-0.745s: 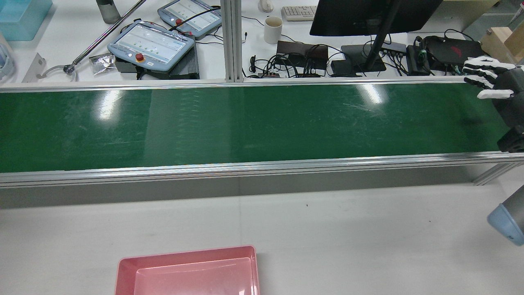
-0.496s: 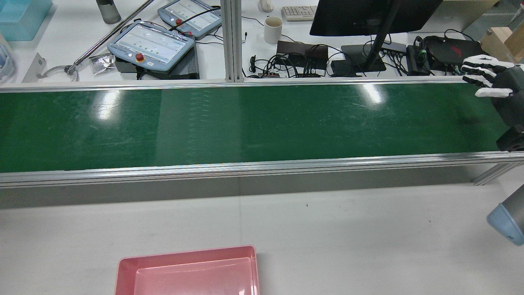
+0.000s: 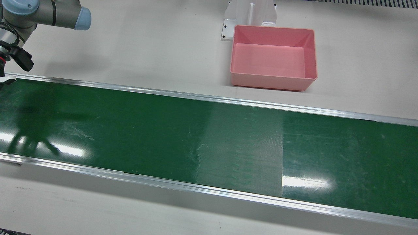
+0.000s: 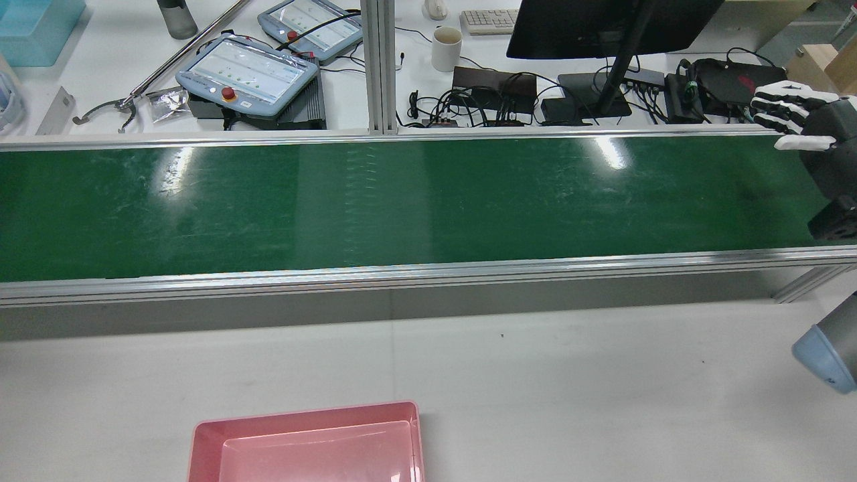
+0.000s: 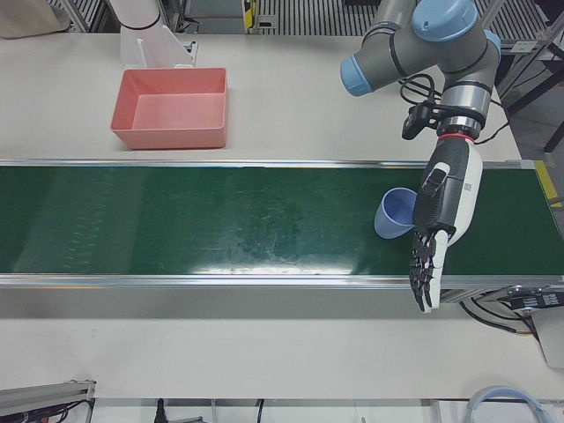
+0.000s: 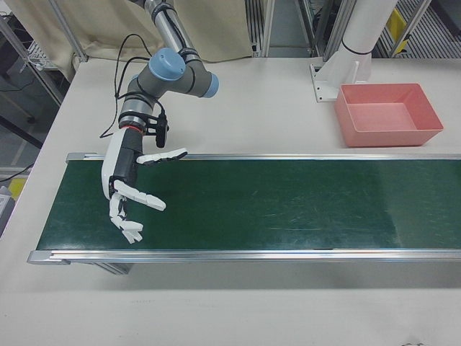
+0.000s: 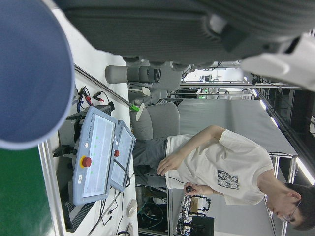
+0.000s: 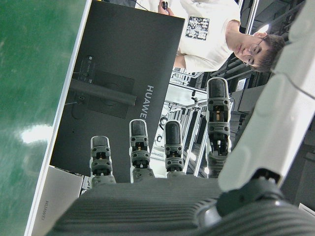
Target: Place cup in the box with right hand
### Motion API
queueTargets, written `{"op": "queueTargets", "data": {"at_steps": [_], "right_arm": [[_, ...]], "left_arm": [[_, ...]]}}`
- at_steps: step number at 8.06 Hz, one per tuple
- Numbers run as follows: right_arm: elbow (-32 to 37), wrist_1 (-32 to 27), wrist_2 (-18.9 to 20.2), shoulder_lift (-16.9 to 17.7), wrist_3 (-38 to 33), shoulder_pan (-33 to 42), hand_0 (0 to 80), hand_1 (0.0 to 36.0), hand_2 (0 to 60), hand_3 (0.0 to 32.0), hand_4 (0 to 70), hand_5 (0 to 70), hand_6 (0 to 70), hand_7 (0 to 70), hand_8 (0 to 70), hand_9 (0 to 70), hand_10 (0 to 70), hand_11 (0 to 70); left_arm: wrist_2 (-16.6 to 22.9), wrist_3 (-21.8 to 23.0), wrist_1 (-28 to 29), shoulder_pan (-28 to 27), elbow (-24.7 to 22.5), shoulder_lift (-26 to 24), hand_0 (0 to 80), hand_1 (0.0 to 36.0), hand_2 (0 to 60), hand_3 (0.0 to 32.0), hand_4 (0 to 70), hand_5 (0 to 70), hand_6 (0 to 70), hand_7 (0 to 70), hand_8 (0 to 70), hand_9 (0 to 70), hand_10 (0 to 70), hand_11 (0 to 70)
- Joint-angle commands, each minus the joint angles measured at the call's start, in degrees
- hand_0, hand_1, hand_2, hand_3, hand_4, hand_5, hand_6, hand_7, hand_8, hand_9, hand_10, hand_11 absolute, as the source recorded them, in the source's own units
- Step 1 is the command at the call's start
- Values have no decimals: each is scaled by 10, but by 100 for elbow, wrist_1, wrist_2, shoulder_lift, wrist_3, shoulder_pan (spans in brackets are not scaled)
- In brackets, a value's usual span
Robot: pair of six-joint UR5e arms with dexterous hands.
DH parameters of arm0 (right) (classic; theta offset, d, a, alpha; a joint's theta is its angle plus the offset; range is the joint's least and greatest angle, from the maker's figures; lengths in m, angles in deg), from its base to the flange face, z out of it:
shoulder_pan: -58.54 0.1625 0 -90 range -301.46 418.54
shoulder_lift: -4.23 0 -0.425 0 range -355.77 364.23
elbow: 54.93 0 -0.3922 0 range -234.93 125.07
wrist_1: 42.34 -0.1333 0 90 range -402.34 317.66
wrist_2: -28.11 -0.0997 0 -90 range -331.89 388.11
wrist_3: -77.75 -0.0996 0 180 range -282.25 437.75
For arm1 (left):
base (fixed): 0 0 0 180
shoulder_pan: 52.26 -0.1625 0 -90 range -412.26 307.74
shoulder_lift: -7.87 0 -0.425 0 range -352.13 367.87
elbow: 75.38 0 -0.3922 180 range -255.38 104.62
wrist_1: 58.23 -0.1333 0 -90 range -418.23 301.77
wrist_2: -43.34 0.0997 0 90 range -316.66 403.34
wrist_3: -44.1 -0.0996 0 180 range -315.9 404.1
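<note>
1. While the light-blue plastic cup (image 5: 394, 214) stands on the green conveyor belt (image 3: 163, 130) at the left arm's end, it is upright with its mouth up. Only the left-front and left hand views show it.
2. Handling guess: light, thin-walled and stiff enough, but smooth, so likely to slide or roll if nudged. Best hold is probably around the side wall below the rim, thumb opposite the fingers, with gentle squeeze.
3. Left robot hand (image 5: 441, 220) is flat with fingers straight and holds nothing. It is just beside the cup; cannot tell if touching.
4. Right robot hand (image 6: 133, 198) has its fingers spread and is empty. It hangs over the opposite end of the belt, well apart from the cup.
5. Pink rectangular plastic box (image 3: 271, 83) is empty, on the white desk (image 3: 147, 49) just behind the belt's rear aluminium rail (image 3: 196, 97), between the two arms.
6. Room: the belt between hand and cup is bare, and a white mount stands right behind the box. Watch the raised rails on both belt edges and the box's near wall; the cup needs lifting over both.
</note>
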Motion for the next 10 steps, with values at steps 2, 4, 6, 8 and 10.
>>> {"op": "queueTargets", "data": {"at_steps": [2, 4, 6, 8, 10], "right_arm": [[100, -5, 3, -237, 80, -18, 511, 35, 0, 174, 408, 60, 82, 471, 187, 242, 117, 172], [257, -23, -14, -404, 142, -1, 515, 41, 0, 164, 433, 60, 86, 482, 187, 247, 122, 180], [338, -49, -14, -405, 151, -9, 502, 31, 0, 166, 404, 58, 87, 481, 187, 249, 133, 196], [329, -41, 3, -422, 133, -10, 500, 29, 0, 172, 387, 59, 85, 473, 186, 244, 135, 198], [337, -14, 39, -414, 125, -97, 495, 14, 0, 206, 375, 53, 72, 436, 173, 221, 117, 172]], "left_arm": [[0, 0, 0, 0, 0, -9, 0, 0, 0, 0, 0, 0, 0, 0, 0, 0, 0, 0], [0, 0, 0, 0, -9, -9, 0, 0, 0, 0, 0, 0, 0, 0, 0, 0, 0, 0], [0, 0, 0, 0, -9, -9, 0, 0, 0, 0, 0, 0, 0, 0, 0, 0, 0, 0], [0, 0, -9, 0, -9, -9, 0, 0, 0, 0, 0, 0, 0, 0, 0, 0, 0, 0], [0, 0, 0, 0, -9, -9, 0, 0, 0, 0, 0, 0, 0, 0, 0, 0, 0, 0]]}}
